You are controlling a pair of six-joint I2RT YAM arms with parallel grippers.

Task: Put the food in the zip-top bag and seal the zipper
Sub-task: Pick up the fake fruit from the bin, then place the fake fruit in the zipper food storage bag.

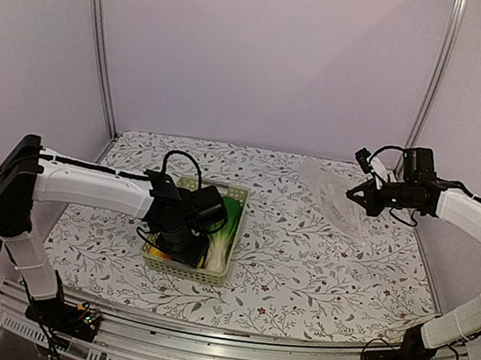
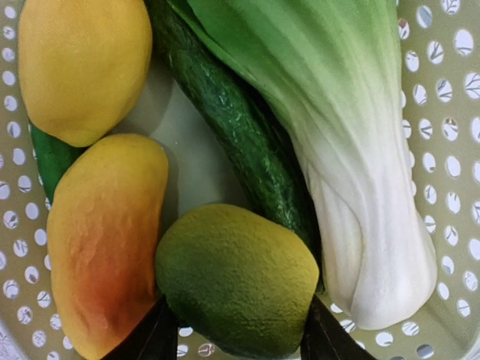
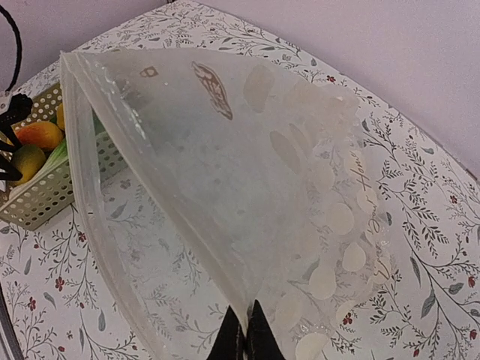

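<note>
Zip-top bag (image 3: 225,172) clear, white-dotted, lifted | right claw (image 3: 244,319) pinching open edge

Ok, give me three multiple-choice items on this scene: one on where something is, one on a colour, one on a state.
1. Where is the food?
A. in the pale green basket
B. stacked on a plate
C. in a cardboard box

2. What colour is the fruit between the left tool's fingers?
A. red
B. green
C. purple

3. How is the zip-top bag?
A. spread flat under the basket
B. folded inside the basket
C. held up by the right tool

Answers:
1 A: the left wrist view shows the pieces lying on the perforated basket floor.
2 B: a green fruit sits between the two dark fingers.
3 C: the right tool's jaws are shut on the bag's edge and it hangs in the air.
</note>
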